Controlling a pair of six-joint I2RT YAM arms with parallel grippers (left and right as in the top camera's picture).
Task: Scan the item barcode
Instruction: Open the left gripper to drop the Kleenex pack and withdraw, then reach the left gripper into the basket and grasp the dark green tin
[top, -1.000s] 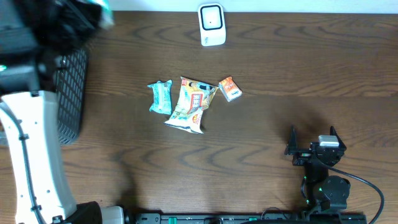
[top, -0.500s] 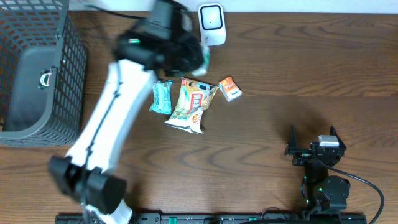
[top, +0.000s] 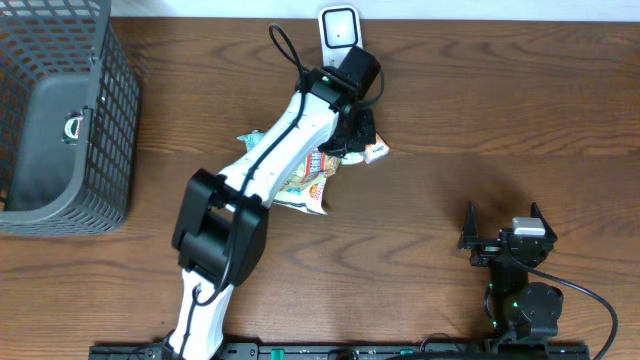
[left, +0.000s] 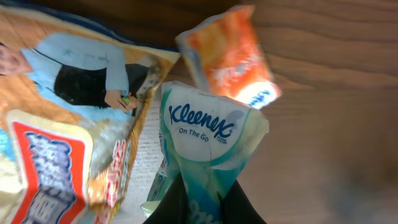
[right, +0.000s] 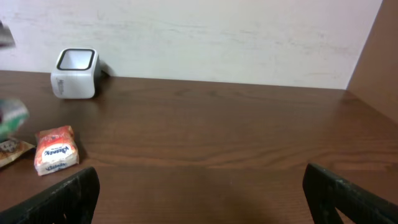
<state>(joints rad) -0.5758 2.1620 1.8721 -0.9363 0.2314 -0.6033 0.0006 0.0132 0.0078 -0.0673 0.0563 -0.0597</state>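
The left gripper (left: 202, 200) has its dark fingers pinched tight on the lower end of a soft, glossy Kleenex pack (left: 208, 140). The teal-and-white film is crumpled, and the pack hangs over the middle of the wood-grain table (top: 500, 100) toward its back edge, near the rounded white scanner (top: 340, 38). Beneath lie a crinkly printed snack bag (left: 62, 143) and a small orange pillow-shaped packet (left: 227, 56); the right gripper (top: 503, 222), near the front edge, stands spread wide and empty.
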